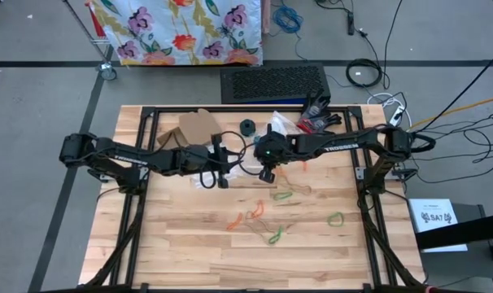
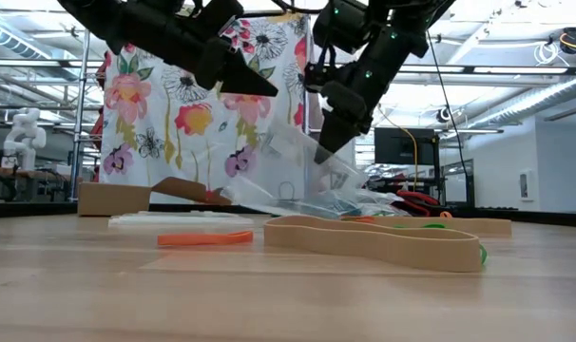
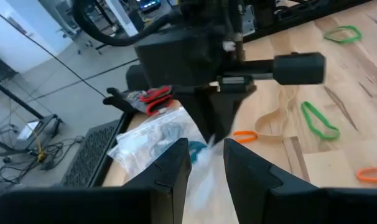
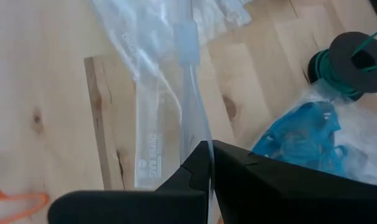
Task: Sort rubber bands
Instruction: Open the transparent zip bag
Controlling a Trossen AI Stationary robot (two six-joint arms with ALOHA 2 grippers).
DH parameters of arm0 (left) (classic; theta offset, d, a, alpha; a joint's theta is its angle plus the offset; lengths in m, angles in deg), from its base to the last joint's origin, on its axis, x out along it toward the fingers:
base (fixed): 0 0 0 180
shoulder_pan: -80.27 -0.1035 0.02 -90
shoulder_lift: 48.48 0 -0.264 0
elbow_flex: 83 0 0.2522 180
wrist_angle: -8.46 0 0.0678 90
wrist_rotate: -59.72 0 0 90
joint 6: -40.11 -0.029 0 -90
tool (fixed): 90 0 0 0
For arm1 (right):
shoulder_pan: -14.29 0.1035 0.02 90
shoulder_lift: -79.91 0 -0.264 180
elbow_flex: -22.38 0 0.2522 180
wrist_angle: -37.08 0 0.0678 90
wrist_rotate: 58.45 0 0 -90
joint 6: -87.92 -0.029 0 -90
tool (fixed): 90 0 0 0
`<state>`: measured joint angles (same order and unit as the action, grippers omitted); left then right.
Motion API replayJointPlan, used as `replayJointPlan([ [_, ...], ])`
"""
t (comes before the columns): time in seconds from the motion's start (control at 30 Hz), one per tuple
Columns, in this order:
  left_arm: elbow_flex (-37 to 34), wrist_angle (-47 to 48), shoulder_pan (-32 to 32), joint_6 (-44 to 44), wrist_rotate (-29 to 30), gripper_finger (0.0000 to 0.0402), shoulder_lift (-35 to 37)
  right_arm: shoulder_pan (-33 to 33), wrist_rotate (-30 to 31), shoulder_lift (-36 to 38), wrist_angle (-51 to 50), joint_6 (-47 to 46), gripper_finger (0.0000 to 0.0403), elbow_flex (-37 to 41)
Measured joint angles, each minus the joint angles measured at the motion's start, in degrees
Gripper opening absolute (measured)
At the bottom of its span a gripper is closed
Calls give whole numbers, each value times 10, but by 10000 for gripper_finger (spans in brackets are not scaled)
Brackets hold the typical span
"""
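Observation:
Loose rubber bands lie flat on the wooden table: orange (image 1: pixel 234 220), green (image 1: pixel 281 195), tan (image 2: pixel 374 242), and another green (image 1: pixel 336 218). My right gripper (image 2: pixel 328 142) hangs over the table's middle, shut on a clear plastic bag (image 2: pixel 312 176). My left gripper (image 3: pixel 207 163) floats level just to its left, above the table. Its fingers stand a little apart, and the clear bag shows through the gap. Whether they touch the bag I cannot tell. My right gripper pinches a thin upper edge of the clear bag (image 4: pixel 201 140) between its two shut fingers, slanting down from above. The bag hangs slack below the fingers, and its lower part (image 2: pixel 297 199) rests on the table.
A second clear bag holding blue bands (image 4: pixel 307 130) lies beside a black spool of green wire (image 4: pixel 353 59) at the far middle. Brown cardboard (image 1: pixel 194 126) lies at the far left. A red-and-black glove (image 1: pixel 318 114) lies at the far edge. Black frame rails (image 1: pixel 362 175) border the table.

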<state>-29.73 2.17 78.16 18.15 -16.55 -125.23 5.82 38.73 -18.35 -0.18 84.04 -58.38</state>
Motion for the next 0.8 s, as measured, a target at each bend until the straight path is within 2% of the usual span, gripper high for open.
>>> replayJointPlan([
  [0.13,0,-1,-7,4,-28,102,-2,0,-1,-1,20,8,0,0],
  [0.2,0,-1,-9,4,-45,102,-8,-1,-24,-1,47,16,0,0],
  [0.33,0,0,-9,5,-33,102,-14,3,-53,-1,82,27,0,0],
  [0.63,0,75,-29,66,-16,102,-16,11,-56,5,87,30,0,0],
  [0.8,0,46,-21,48,-17,102,-10,11,-54,7,86,29,0,0],
])
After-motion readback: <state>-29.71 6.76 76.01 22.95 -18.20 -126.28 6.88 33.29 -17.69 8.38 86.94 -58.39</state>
